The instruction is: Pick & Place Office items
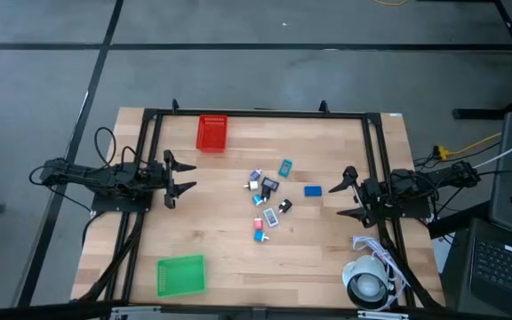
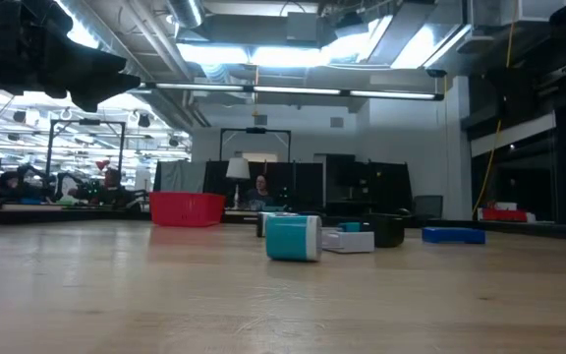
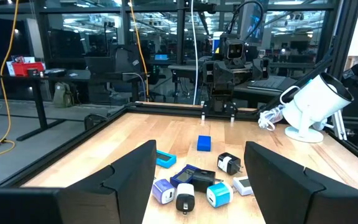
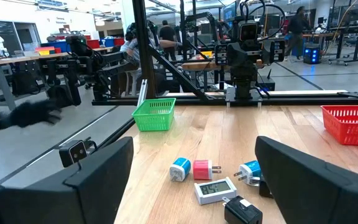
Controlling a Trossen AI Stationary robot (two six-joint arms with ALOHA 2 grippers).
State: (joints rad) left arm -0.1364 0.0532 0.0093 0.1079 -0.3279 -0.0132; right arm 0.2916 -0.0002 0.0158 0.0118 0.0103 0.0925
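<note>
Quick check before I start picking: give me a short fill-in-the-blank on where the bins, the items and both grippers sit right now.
1. The red mesh bin stands near the table's far edge; the ____ mesh bin sits near the front-left corner.
2. The small office items lie clustered between the two ____.
3. Both the left gripper and the right gripper are ____ and hold nothing.
4. The flat blue piece lies nearest the ____ gripper.

Missing words: green; grippers; open; right
</note>
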